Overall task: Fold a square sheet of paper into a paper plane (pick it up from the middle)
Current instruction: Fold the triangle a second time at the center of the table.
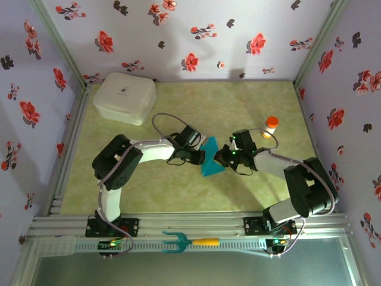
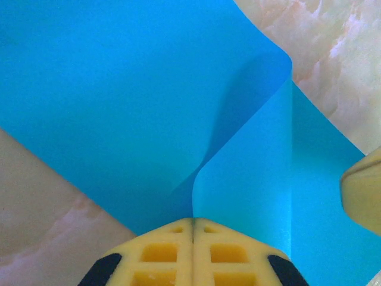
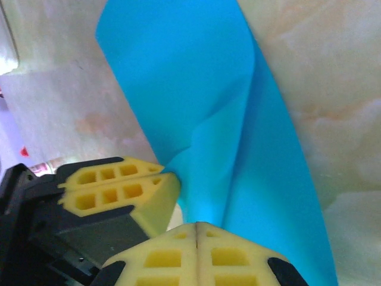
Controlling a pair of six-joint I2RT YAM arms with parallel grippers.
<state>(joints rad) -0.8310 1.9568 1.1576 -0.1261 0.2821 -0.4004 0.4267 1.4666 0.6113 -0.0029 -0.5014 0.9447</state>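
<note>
The teal-blue square sheet of paper (image 1: 209, 161) is held between my two grippers at the middle of the table, bent into loose curved flaps. In the left wrist view the paper (image 2: 137, 107) rises from my left gripper (image 2: 192, 221), whose yellow pads are pressed together on its lower edge. The right wrist view has the paper (image 3: 196, 89) running up from my right gripper (image 3: 196, 225), also shut on it. The left gripper's fingers (image 3: 119, 187) pinch the same fold just beside it. From above, the left gripper (image 1: 199, 156) and right gripper (image 1: 219, 158) nearly touch.
A white lidded box (image 1: 125, 97) stands at the back left. An orange-capped bottle (image 1: 271, 126) stands just behind the right arm. A teal fork-shaped tool with a yellow handle (image 1: 189, 241) lies on the rail between the arm bases. Floral walls close in three sides.
</note>
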